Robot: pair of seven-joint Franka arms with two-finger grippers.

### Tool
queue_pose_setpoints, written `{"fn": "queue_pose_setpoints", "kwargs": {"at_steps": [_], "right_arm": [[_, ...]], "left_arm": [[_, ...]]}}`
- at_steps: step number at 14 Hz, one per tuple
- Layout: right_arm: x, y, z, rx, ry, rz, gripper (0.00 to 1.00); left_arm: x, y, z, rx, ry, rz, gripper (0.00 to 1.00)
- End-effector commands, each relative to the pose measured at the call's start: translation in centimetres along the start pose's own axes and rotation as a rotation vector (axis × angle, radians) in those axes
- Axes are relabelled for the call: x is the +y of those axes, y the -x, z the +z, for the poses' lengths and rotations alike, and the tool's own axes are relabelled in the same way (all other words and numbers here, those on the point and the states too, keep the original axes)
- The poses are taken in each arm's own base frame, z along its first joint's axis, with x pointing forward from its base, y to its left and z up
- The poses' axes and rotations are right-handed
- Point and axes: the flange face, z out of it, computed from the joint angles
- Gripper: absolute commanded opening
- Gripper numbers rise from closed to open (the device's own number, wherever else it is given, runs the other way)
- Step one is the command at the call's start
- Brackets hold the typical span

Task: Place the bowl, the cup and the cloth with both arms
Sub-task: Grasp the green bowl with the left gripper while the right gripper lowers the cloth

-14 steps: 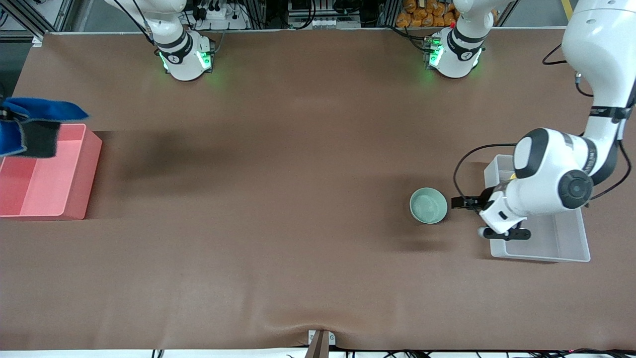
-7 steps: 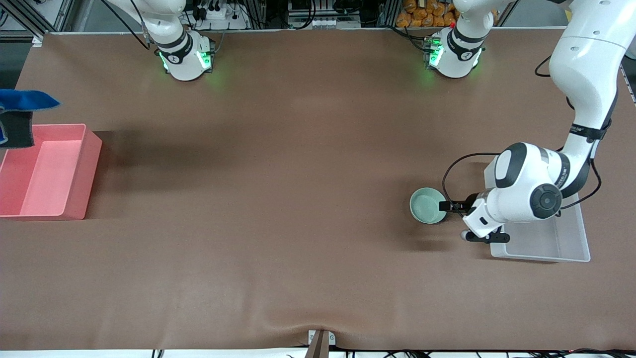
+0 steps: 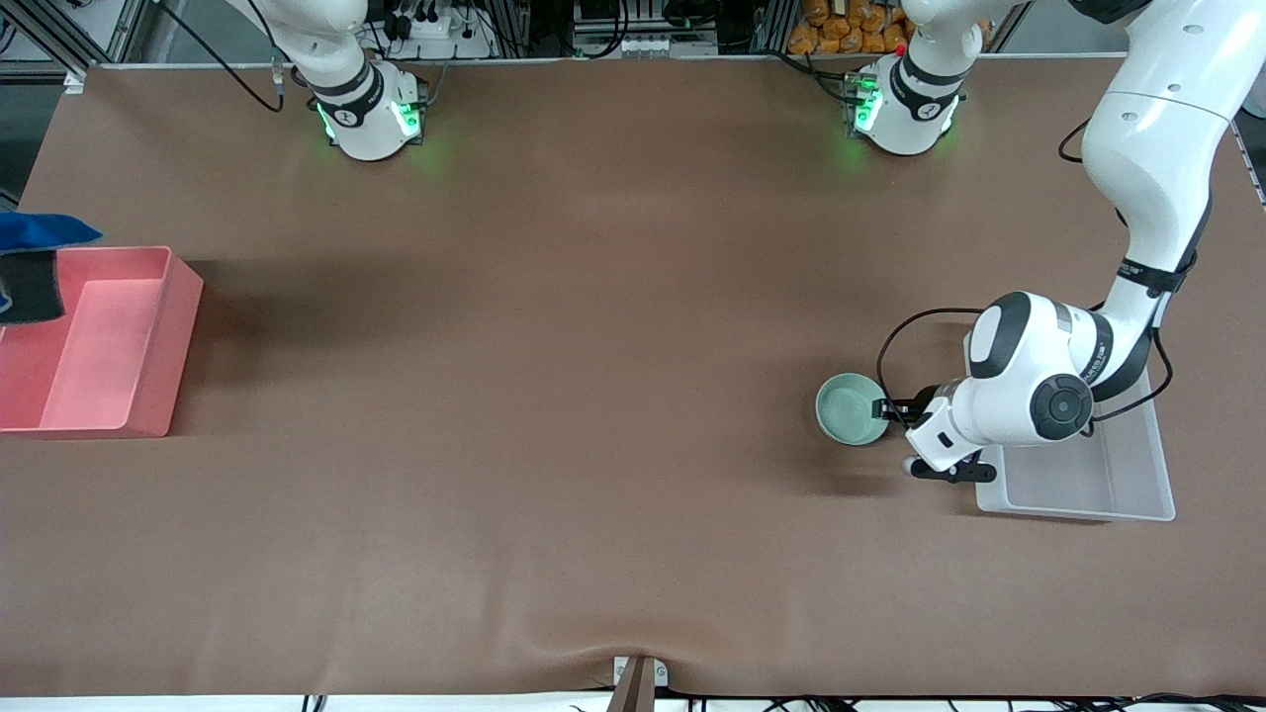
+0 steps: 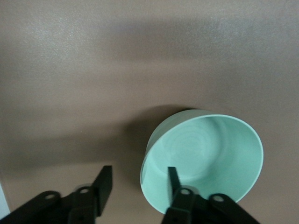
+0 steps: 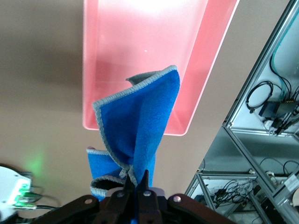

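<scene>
A brown mat covers the long table (image 3: 554, 396), with the two arm bases standing along the edge farthest from the front camera and racks of cables past them.

At the right arm's end sits a pink bin (image 3: 148, 366). The right gripper (image 5: 136, 189) hangs over that bin's outer part, its fingers pressed together on a fold of the cloth (image 5: 140, 135). The cloth droops from the pinch in loose blue folds, grey hem showing, its lowest part above the bin floor rather than resting in it. Judging by this, letting go here should drop it inside the bin.

The middle of the mat carries nothing.

Toward the left arm's end stands the bowl (image 3: 849, 408), upright on the mat, just beside a clear bin (image 3: 1137, 494). The left gripper (image 4: 138, 179) is down at the bowl's rim on the side facing that clear bin. Its jaws are spread partway and straddle the wall: one finger (image 4: 174, 179) inside the bowl, the other (image 4: 103, 182) outside with a gap between it and the wall, so the rim is not yet pinched. The grip turns on that straddle, and the clear bin lies just past the gripper. The cup cannot be made out; the left arm hides part of the clear bin.
</scene>
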Motion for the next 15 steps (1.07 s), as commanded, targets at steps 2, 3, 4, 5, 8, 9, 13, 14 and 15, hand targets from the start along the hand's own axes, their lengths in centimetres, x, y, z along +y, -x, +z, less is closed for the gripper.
{"fn": "queue_pose_setpoints", "kwargs": {"at_steps": [2, 3, 4, 5, 8, 9, 13, 14, 15], "right_arm": [[2.9, -0.6, 3.7, 0.002, -0.005, -0.083, 0.00], [3.3, -1.1, 5.0, 0.000, -0.008, -0.106, 0.00], [4.1, -0.9, 6.6, 0.010, -0.010, -0.120, 0.00], [4.4, -0.9, 8.2, 0.025, -0.004, -0.125, 0.00], [3.8, -3.6, 11.2, 0.080, 0.004, -0.130, 0.00], [3.9, -4.2, 12.0, 0.096, -0.002, -0.126, 0.00], [3.3, -8.0, 13.7, 0.174, 0.014, -0.099, 0.00], [2.8, -8.6, 13.3, 0.195, 0.010, -0.084, 0.00], [2.3, -9.1, 13.1, 0.210, -0.002, -0.083, 0.00]], "left_arm": [[0.3, -0.3, 1.1, 0.010, -0.009, 0.006, 0.40], [0.3, -0.3, 1.2, 0.008, -0.008, 0.006, 0.36], [0.4, -0.4, 1.2, 0.009, -0.007, 0.006, 0.33], [0.2, -0.4, 1.2, 0.010, -0.007, 0.005, 0.30], [0.4, -0.4, 0.9, 0.014, -0.008, 0.007, 0.00], [0.3, -0.4, 0.7, 0.016, -0.009, 0.008, 0.00], [-0.2, -0.2, -2.4, 0.051, -0.032, 0.017, 0.00], [-0.4, 0.0, -4.0, 0.069, -0.044, 0.029, 0.00], [-0.8, 0.3, -5.6, 0.082, -0.058, 0.048, 0.00]]}}
